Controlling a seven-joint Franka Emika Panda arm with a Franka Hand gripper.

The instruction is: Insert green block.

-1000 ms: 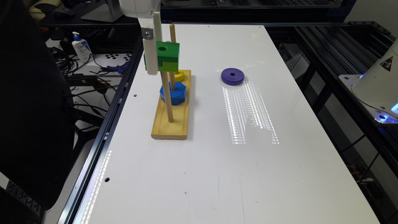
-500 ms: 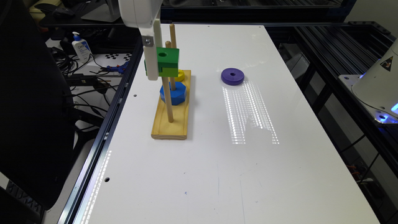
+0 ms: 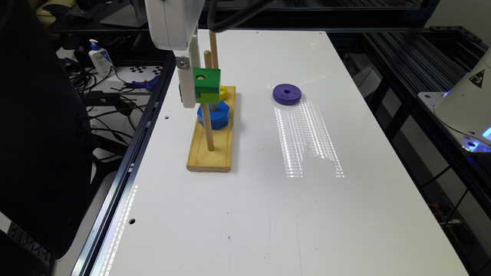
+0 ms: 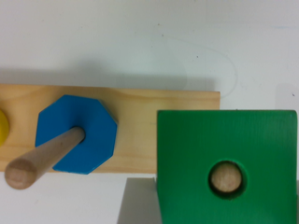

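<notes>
**Wrist view puts the peg tip inside the green block's hole**

Wrist view first: I look straight down on the green block (image 4: 227,167) and see the rounded tip of a wooden peg (image 4: 225,178) sitting inside its round centre hole. Beside it the blue octagonal block (image 4: 76,134) lies on the wooden base (image 4: 140,100) with its own peg (image 4: 43,157) rising through it, and a sliver of a yellow piece (image 4: 3,127) shows at the edge.

From the exterior view I see a white pump bottle (image 3: 99,58) standing off the table on the exterior view's left, and there is a yellow warning triangle (image 3: 477,78) on a white housing at the exterior view's right. The text there is too small for me to read.

The gripper (image 3: 191,88) hangs above the base with the green block at its tip, raised high on the nearest peg, well above the board. I cannot tell from either picture whether the hand is clenched on the block or released.

A purple disc (image 3: 287,94) lies flat on the white table (image 3: 268,214), well apart from the base on the exterior view's right. Two further pegs stand just behind the green block.
</notes>
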